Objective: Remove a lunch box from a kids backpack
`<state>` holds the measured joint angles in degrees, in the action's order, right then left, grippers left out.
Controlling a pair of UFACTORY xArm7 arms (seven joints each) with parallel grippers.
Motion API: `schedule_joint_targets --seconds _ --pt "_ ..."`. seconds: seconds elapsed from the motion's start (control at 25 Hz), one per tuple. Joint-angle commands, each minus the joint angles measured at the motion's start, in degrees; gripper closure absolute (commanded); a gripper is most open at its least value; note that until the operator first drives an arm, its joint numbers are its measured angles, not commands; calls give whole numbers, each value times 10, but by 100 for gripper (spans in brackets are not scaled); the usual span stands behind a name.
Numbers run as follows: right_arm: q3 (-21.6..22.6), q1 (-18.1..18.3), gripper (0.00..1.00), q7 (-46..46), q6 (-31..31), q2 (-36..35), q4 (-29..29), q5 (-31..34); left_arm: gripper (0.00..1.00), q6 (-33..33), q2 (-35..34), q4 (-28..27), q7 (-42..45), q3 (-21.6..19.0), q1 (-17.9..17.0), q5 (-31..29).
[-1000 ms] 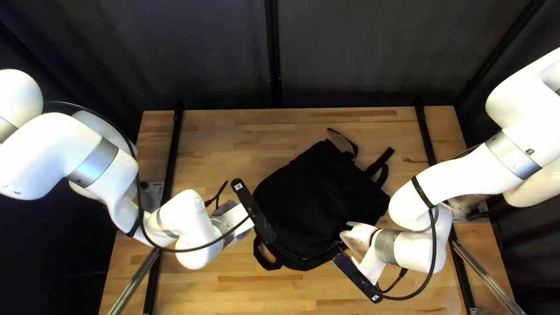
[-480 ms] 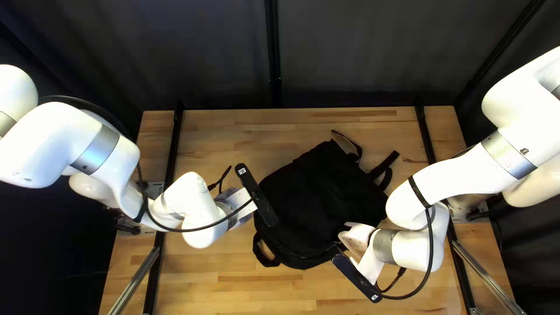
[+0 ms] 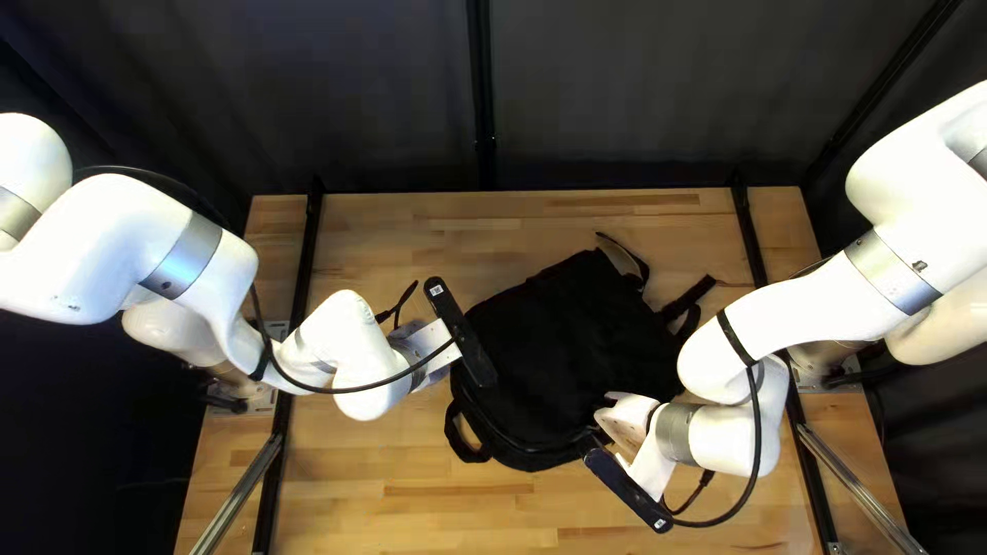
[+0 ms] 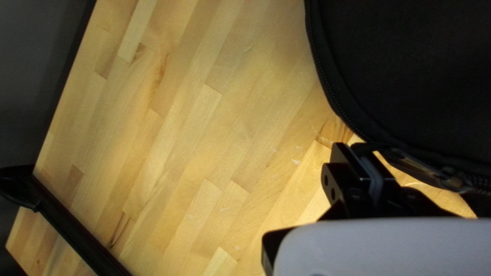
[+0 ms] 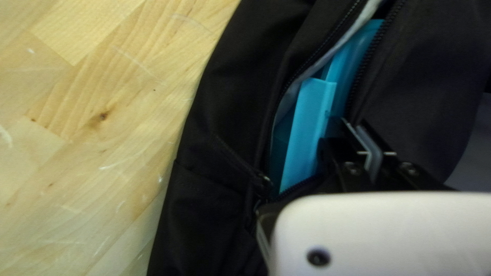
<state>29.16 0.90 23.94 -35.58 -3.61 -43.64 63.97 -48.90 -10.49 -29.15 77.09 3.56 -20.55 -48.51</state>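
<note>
The left gripper (image 4: 358, 148) has its fingers nearly together, apparently pinching the zipper pull (image 4: 411, 164) at the edge of the black backpack (image 3: 581, 355). The right gripper (image 5: 356, 125) also has its fingers close together, seemingly clamped on backpack cloth beside the open zipper (image 5: 366, 64). Just past it, inside that opening, stands a bright blue container, probably the lunch box (image 5: 309, 125). Over the last second the left gripper has moved toward the far edge of the wooden table (image 3: 411, 493), and the backpack has swung with it. So the zipper seems to be dragging the backpack rather than running freely; the lunch box remains inside.
</note>
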Motion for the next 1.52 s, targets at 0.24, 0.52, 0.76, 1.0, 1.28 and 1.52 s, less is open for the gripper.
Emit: schedule_joint_targets --seconds 0.24,0.52,0.76,1.0,1.28,1.52 --pt "-2 4 100 -20 6 7 4 -13 100 6 6 -12 -43 18 12 -2" --pt "-5 9 75 -37 19 28 22 -28 100 29 23 -16 -53 30 22 -10" --pt "10 -11 0 -72 -30 62 7 -107 100 -8 21 -34 -54 10 2 20" --pt "34 -53 0 -42 -198 -58 -160 -115 100 -40 48 -72 -56 -6 -15 52" --pt "14 -137 0 24 -366 -210 -343 -90 100 -62 38 -61 -35 -25 -33 79" --pt "22 -153 0 54 -393 -188 -320 -91 100 -100 50 -83 -19 -54 -62 126"
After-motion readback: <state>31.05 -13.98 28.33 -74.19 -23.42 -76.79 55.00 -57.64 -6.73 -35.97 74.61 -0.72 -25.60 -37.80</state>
